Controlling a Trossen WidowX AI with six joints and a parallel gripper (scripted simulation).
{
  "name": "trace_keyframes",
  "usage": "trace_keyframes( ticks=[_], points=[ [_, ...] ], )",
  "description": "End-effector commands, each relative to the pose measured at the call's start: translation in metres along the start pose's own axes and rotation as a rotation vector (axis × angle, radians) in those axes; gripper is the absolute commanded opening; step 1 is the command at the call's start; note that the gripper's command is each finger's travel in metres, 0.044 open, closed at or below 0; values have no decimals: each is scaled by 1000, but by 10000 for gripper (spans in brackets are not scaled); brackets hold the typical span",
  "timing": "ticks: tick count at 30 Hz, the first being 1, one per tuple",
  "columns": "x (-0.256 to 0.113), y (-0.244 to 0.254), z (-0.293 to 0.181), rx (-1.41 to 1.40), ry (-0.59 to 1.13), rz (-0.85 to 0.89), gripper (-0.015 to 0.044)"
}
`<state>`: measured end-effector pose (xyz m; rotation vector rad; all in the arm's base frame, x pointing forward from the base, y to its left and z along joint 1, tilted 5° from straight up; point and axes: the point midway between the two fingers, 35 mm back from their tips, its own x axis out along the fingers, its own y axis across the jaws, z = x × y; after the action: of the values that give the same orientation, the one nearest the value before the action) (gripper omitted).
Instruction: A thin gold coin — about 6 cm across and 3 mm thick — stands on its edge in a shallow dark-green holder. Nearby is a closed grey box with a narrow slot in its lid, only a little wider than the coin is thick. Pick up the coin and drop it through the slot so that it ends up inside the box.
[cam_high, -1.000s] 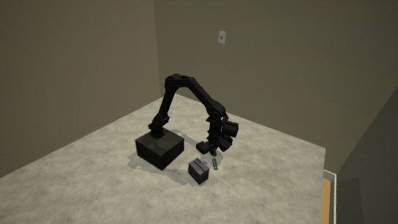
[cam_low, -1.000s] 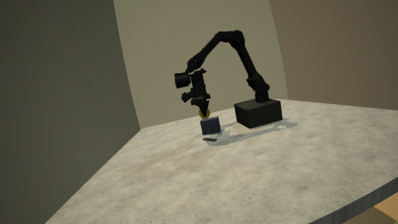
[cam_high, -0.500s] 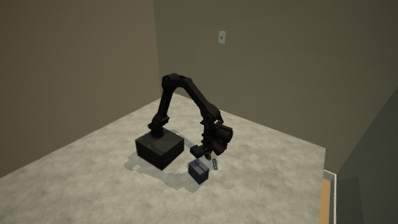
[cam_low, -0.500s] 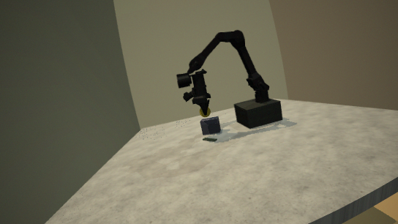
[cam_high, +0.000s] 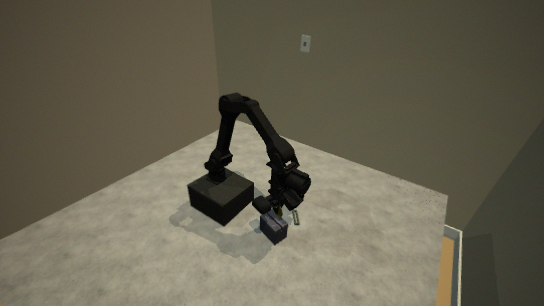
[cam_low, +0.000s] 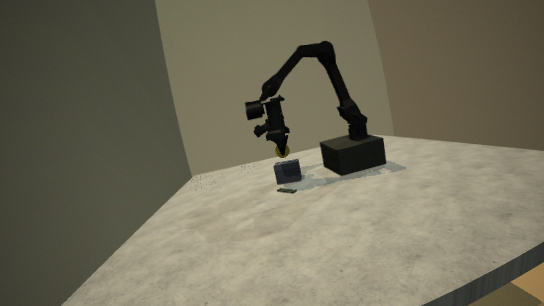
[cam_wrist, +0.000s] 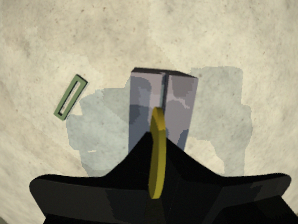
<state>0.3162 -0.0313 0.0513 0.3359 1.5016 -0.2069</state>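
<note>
My gripper (cam_low: 283, 150) (cam_wrist: 152, 137) is shut on the gold coin (cam_high: 280, 212) (cam_low: 278, 150) (cam_wrist: 157, 172), which stands on edge between the fingertips. The coin is held above the grey box (cam_high: 273, 229) (cam_low: 287, 172) (cam_wrist: 178, 97). In the wrist view the coin's upper end overlaps the near part of the visible slot (cam_wrist: 164, 90) and is roughly in line with it, with a slight difference in angle. The rest of the slot is hidden behind the coin and fingers. The green holder (cam_high: 296, 217) (cam_low: 286, 190) (cam_wrist: 62, 115) lies empty on the table beside the box.
The arm's dark base block (cam_high: 221, 197) (cam_low: 354, 155) stands on the pale table (cam_high: 350, 240) (cam_low: 375, 215) behind the box. The arm arches over from it. Shadows of the arm fall on the table around the box. Walls stand behind the table.
</note>
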Motion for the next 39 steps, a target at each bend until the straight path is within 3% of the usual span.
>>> trace_keyframes(
  ticks=[1, 39],
  points=[
    [1, -9, -3, -4, 3, 2, 0],
    [1, -10, -3, -7, -2, 0, 0]
  ],
)
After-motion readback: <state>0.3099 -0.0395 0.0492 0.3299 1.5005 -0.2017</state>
